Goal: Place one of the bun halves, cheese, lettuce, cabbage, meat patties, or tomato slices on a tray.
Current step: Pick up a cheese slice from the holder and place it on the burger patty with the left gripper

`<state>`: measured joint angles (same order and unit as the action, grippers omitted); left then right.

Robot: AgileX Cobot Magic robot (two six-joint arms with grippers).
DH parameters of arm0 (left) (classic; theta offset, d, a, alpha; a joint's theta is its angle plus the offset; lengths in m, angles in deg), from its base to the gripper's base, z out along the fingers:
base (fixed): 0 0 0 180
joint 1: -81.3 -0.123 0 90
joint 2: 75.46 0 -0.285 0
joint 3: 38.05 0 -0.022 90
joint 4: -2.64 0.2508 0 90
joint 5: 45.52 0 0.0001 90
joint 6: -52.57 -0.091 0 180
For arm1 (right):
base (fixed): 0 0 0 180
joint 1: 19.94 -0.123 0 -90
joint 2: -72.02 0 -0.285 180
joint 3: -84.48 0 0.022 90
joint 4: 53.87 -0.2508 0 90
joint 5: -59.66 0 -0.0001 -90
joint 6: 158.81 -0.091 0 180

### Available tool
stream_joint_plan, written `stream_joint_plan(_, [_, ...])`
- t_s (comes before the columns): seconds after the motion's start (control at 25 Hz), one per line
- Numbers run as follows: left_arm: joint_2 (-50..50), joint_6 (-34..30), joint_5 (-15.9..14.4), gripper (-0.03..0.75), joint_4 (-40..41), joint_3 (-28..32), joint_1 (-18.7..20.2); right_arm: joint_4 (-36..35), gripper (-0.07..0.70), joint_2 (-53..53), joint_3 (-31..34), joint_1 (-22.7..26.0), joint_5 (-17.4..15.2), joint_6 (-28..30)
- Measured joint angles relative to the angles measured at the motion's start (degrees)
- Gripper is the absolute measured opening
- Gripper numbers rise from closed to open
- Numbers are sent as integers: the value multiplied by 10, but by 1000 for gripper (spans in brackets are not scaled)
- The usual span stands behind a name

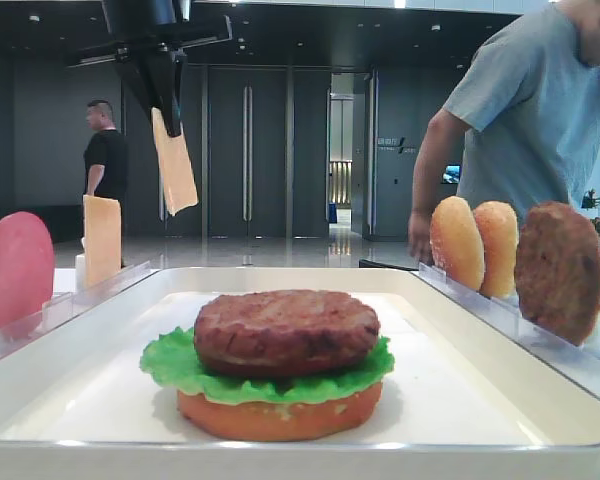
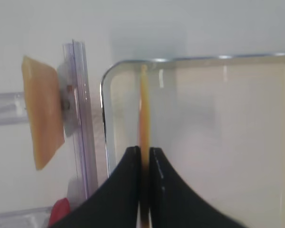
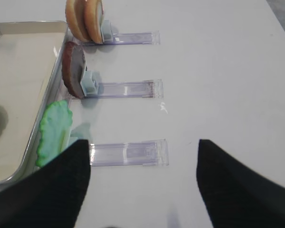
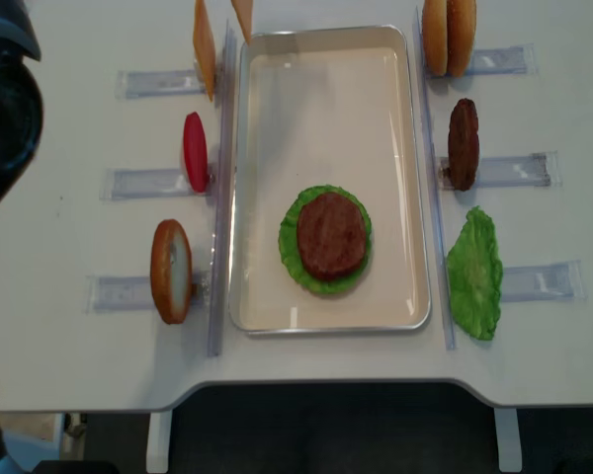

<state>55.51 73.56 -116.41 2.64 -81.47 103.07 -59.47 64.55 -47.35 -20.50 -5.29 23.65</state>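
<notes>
The thin pale orange cheese slice (image 1: 174,163) was clamped by the closed left gripper (image 2: 144,156) above the white tray's (image 1: 80,330) far left corner. The wide-apart right gripper (image 3: 142,152) held nothing. A white table (image 4: 69,227) was seen; the dark hall behind was blurred.

walls: dark panels (image 1: 280,150) | doors: tall handles (image 1: 247,150) | floor: glossy (image 1: 280,250) | ceiling: spotlights seen | tabletop: white (image 4: 59,326) | people: two (image 1: 105,160)
</notes>
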Motion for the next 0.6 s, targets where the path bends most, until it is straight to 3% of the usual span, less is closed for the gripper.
stream_joint_plan(0.2, [-54,-12,0,24,-23,92,0,0,465,0,0,0,0,0])
stream_joint_plan(0.6, [-144,-41,0,24,-71,193,13,0,465,0,0,0,0,0])
